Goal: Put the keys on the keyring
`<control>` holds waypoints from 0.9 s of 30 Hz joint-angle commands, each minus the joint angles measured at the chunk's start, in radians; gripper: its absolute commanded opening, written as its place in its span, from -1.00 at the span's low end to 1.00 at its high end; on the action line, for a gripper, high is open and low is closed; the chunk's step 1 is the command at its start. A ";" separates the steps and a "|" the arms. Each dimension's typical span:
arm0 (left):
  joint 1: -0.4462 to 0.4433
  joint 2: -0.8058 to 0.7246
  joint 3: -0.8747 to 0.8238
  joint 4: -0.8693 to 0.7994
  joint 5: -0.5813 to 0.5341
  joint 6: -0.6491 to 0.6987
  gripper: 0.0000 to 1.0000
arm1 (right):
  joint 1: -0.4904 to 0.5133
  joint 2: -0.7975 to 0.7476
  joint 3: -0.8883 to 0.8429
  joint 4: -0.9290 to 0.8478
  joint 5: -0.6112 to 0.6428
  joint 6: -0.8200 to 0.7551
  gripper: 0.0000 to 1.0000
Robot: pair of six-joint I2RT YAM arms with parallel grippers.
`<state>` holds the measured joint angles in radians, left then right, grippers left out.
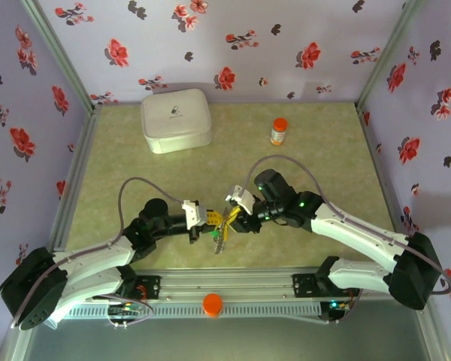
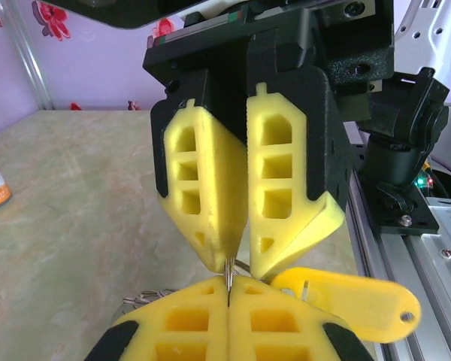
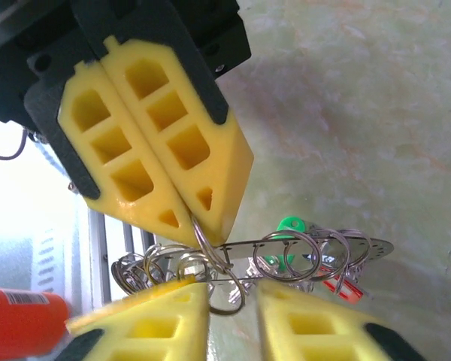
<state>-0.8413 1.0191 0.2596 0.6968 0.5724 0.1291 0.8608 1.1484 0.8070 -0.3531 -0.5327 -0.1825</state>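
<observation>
Mid-threading, the left hand (image 3: 198, 226) pinches shut on the keyring (image 3: 368, 246) at its edge, the keys (image 3: 289, 224) dangling just beyond its tips, while the right hand (image 3: 231, 287) directly opposite stands slightly open around 1 small loop (image 3: 227, 311), which it probably must grip and work onto the band.

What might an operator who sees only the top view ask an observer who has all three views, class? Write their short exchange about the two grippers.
Operator: From above, both grippers meet over the keys. Is the left one gripping anything?
Observer: Yes. In the right wrist view, the left gripper is pinched shut on a wire loop.
Operator: And the right one?
Observer: In its own wrist view, the right gripper has its fingers apart, with a clear gap between them.
</observation>
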 commanded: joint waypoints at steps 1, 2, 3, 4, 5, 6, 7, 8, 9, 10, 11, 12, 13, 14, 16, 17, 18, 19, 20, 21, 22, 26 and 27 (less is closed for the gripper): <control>0.007 -0.026 -0.007 0.079 0.024 -0.007 -1.00 | -0.003 -0.005 -0.009 0.023 -0.025 0.014 -0.71; 0.006 -0.028 -0.008 0.085 0.023 -0.009 -1.00 | -0.005 -0.004 -0.008 0.021 -0.025 0.014 -0.79; 0.007 -0.028 -0.010 0.091 0.023 -0.011 -1.00 | -0.007 -0.005 -0.008 0.019 -0.025 0.012 -0.85; 0.007 -0.029 -0.012 0.099 0.023 -0.014 -1.00 | -0.008 -0.003 -0.008 0.014 -0.026 0.010 -0.91; 0.008 -0.031 -0.013 0.109 0.023 -0.018 -1.00 | -0.009 0.000 -0.007 0.010 -0.026 0.008 -0.96; 0.007 -0.033 -0.013 0.119 0.024 -0.022 -1.00 | -0.009 0.004 -0.006 0.008 -0.027 0.008 -1.00; 0.007 -0.033 -0.015 0.134 0.024 -0.029 -1.00 | -0.012 0.007 -0.006 0.008 -0.033 0.008 -1.00; 0.007 -0.035 -0.016 0.154 0.026 -0.040 -1.00 | -0.013 0.013 -0.007 0.009 -0.043 0.010 -1.00; 0.006 -0.038 -0.016 0.171 0.026 -0.049 -1.00 | -0.013 0.014 -0.011 0.014 -0.047 0.015 -1.00; 0.006 -0.043 -0.020 0.192 0.026 -0.062 -1.00 | -0.014 0.017 -0.017 0.021 -0.052 0.021 -1.00; 0.007 -0.048 -0.024 0.217 0.026 -0.078 -1.00 | -0.013 0.017 -0.023 0.030 -0.057 0.026 -1.00; 0.006 -0.050 -0.027 0.235 0.027 -0.087 -1.00 | -0.014 0.021 -0.030 0.047 -0.063 0.036 -1.00; 0.007 -0.055 -0.029 0.248 0.026 -0.097 -1.00 | -0.014 0.023 -0.037 0.069 -0.069 0.051 -1.00; 0.006 -0.056 -0.028 0.258 0.026 -0.106 -1.00 | -0.013 0.031 -0.044 0.092 -0.076 0.066 -1.00; 0.005 -0.057 -0.029 0.286 0.027 -0.120 -1.00 | -0.013 0.046 -0.049 0.121 -0.084 0.083 -1.00; 0.005 -0.058 -0.029 0.301 0.027 -0.126 -1.00 | -0.014 0.054 -0.047 0.127 -0.086 0.087 -1.00; 0.005 -0.057 -0.027 0.307 0.027 -0.128 -1.00 | -0.014 0.058 -0.043 0.128 -0.088 0.089 -1.00; 0.005 -0.058 -0.025 0.308 0.027 -0.125 -1.00 | -0.014 0.058 -0.042 0.126 -0.088 0.089 -0.99; 0.005 -0.057 -0.025 0.306 0.024 -0.122 -1.00 | -0.013 0.053 -0.039 0.120 -0.081 0.088 -0.91; 0.005 -0.056 -0.026 0.302 0.021 -0.117 -1.00 | -0.014 0.041 -0.037 0.112 -0.069 0.083 -0.82; 0.005 -0.057 -0.026 0.294 0.015 -0.110 -1.00 | -0.017 0.027 -0.037 0.106 -0.057 0.079 -0.72; 0.006 -0.051 -0.036 0.258 -0.031 -0.080 -1.00 | -0.029 -0.080 -0.067 0.097 0.040 0.064 -0.27; 0.005 -0.049 -0.041 0.260 -0.046 -0.074 -1.00 | -0.029 -0.114 -0.080 0.097 0.062 0.054 -0.21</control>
<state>-0.8394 0.9913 0.2184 0.8566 0.5690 0.0319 0.8375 1.1130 0.7589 -0.2390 -0.5488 -0.1169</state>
